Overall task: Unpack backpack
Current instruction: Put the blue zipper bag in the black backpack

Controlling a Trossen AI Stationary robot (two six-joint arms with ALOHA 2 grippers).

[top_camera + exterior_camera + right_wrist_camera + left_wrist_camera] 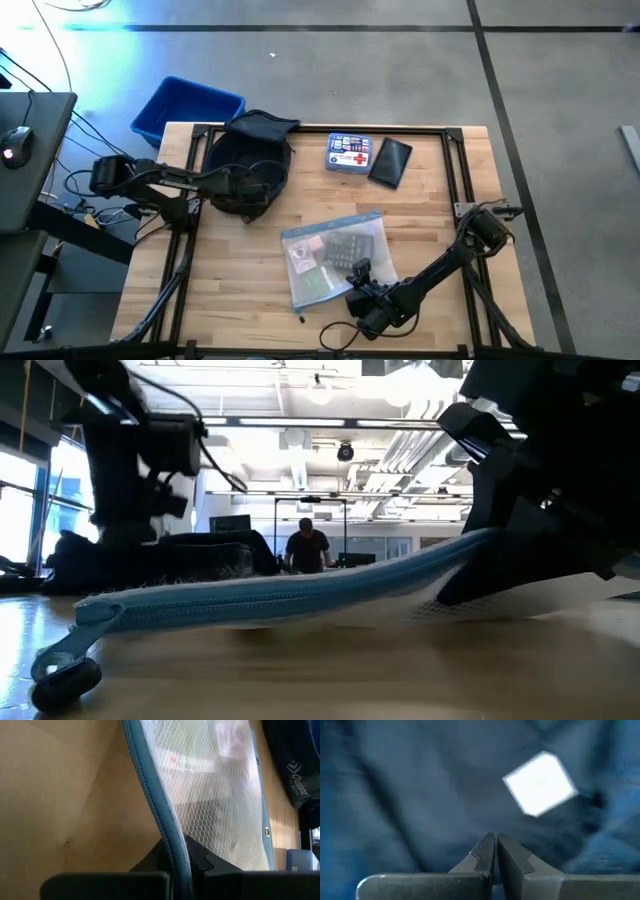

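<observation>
The dark backpack (250,160) lies at the table's far left, seen in the low view as a low dark heap (150,560). My left gripper (240,190) (495,842) is shut right above its dark fabric, where a white square patch (540,782) shows. A clear mesh pouch (335,255) with a blue zipper lies near the table's front. My right gripper (362,290) (182,855) is shut on it. My left gripper's shut fingertips (487,845) point down at the backpack's fabric; I cannot tell whether they touch it. My right gripper pinches the pouch's blue zipper edge (170,835) between its two fingers, slanting down from the near right. That end is raised; the zipper's pull end (65,670) rests on the table.
A blue bin (185,105) stands beyond the table's far left corner. A first-aid box (348,153) and a flat black pouch (390,162) lie at the far middle. Bare wood (230,270) shows at the near left. A person (307,548) stands far back in the room.
</observation>
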